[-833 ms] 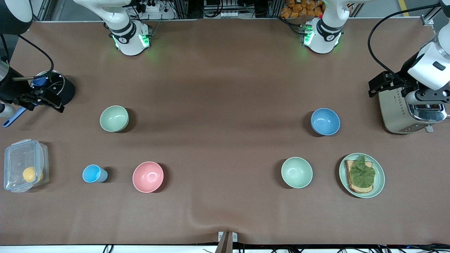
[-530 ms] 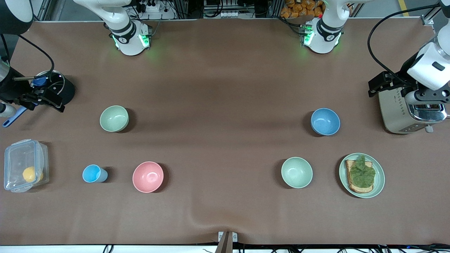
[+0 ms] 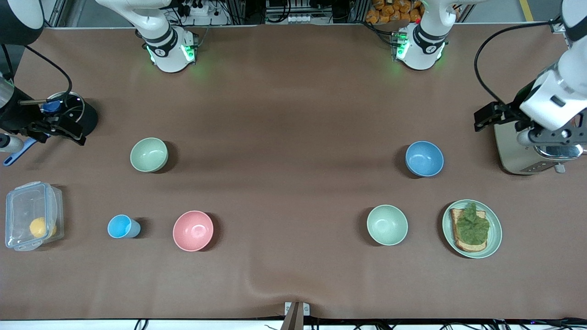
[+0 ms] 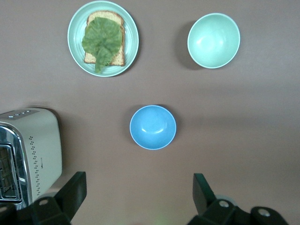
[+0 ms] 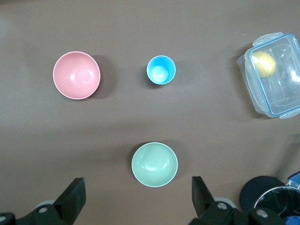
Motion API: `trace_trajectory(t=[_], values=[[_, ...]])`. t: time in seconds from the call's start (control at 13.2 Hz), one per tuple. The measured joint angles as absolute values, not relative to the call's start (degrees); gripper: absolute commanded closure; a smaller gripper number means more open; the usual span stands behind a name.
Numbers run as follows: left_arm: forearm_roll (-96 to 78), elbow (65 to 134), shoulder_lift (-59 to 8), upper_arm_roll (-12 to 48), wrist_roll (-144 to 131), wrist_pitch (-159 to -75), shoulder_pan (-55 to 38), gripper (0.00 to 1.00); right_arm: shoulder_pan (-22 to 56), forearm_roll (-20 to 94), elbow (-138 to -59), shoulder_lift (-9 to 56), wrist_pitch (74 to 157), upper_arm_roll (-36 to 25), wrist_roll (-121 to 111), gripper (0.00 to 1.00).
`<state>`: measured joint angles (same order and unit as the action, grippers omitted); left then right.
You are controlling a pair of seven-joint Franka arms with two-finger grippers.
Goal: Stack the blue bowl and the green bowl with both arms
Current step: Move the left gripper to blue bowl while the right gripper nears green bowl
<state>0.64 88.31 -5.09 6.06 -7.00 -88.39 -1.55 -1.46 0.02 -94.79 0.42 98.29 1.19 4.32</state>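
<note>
Left wrist view alone shows the left claw [image 4: 136, 199] spread above the blue bowl [image 4: 153, 127], touching nothing.

boxy cream-and-chrome toaster [image 3: 518, 153] partly covered by left arm and cut by left wrist view's edge, round black pot [image 5: 265, 192] cut off at right wrist view's edge, clear plastic lidded container [image 5: 273, 75] clipped there too

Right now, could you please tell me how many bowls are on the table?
4. Blue bowl beside the toaster; green bowl beside the toast plate; another green bowl toward the right arm's end; pink bowl beside the cup.
</note>
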Motion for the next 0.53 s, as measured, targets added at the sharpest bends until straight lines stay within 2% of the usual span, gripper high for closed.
trace_trajectory(t=[0.53], values=[[0.8, 89.9, -16.9, 5.6, -8.4, -91.3, 0.5, 0.0, -1.0, 0.0, -95.5, 4.3, 95.0, 1.3, 4.1, 0.0]])
